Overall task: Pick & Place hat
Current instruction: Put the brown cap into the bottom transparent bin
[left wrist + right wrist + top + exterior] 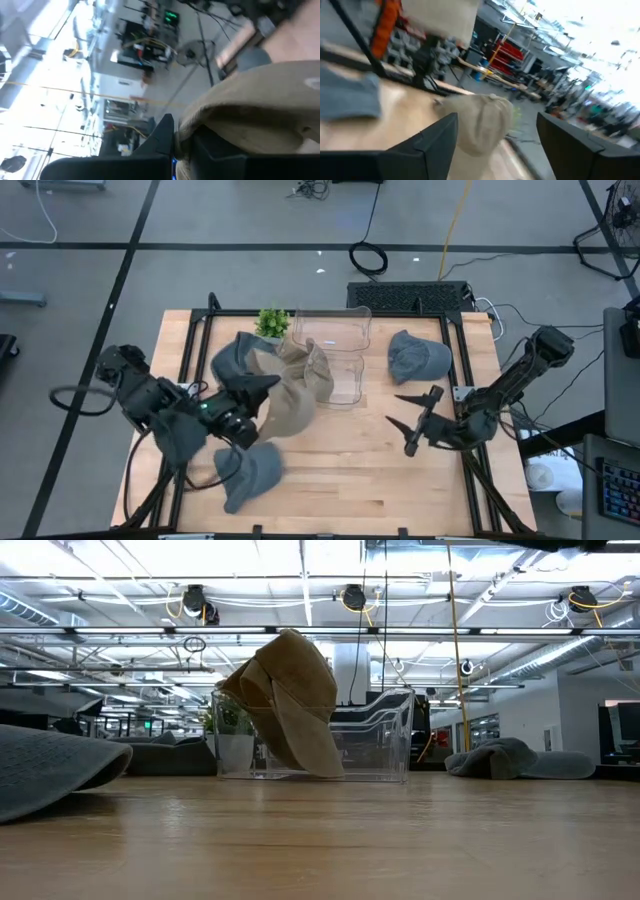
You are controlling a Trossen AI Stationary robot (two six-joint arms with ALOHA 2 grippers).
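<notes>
A tan hat (297, 398) hangs from my left gripper (265, 388) over the table's middle, just in front of the clear bins (335, 352). In the low view the tan hat (292, 700) hangs raised before the clear bins (370, 735). My right gripper (392, 410) is open near the table's right side, pointing left at the tan hat (481, 122) and apart from it. Grey hats lie flat on the table: one at far right (418, 355), one near the front (252, 472), and one behind the tan hat (232, 358). My left gripper is shut on the tan hat's left edge (192, 131), pinched between the two fingers (164, 136). The fingers come roughly level from the table's left side. The hat is raised and droops to the right of the fingers; whether its lowest tip (328, 772) touches the table, I cannot tell.
A small green plant (272, 320) stands at the far edge beside the clear bins. A black frame (455, 330) runs around the tabletop. Bare wood (350, 480) lies along the near edge between the two arms.
</notes>
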